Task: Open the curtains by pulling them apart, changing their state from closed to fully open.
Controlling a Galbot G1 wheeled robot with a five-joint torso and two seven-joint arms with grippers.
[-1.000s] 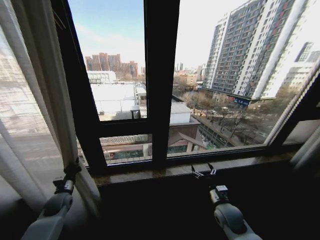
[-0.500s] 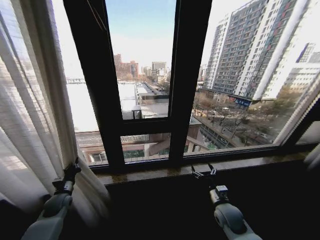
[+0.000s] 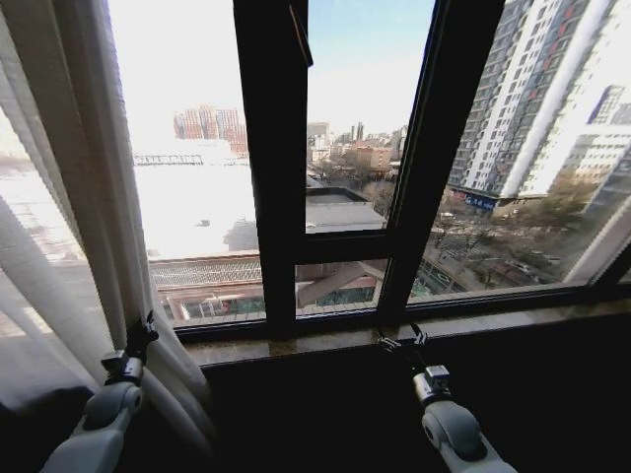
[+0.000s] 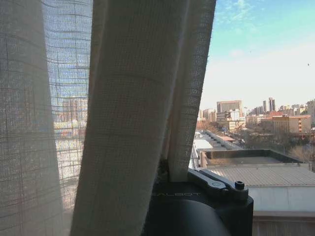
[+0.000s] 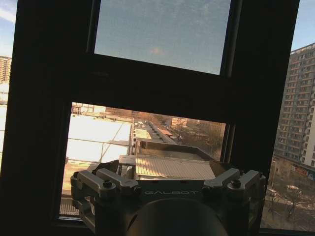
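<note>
The left curtain, sheer white and pleated, hangs bunched at the left side of the window. My left gripper is low on its inner edge, shut on a fold of the fabric. In the left wrist view, the curtain runs down between the fingers. A pale strip at the far right edge may be the other curtain. My right gripper is open and holds nothing, just above the sill; its spread fingers face the glass.
A stone sill runs below the dark window frame, with a second upright to the right. Below the sill is a dark wall. City buildings lie beyond the glass.
The whole head picture has shifted, so the window uprights now stand farther right. Both arms keep their places in the picture. The left gripper still holds the curtain's edge.
</note>
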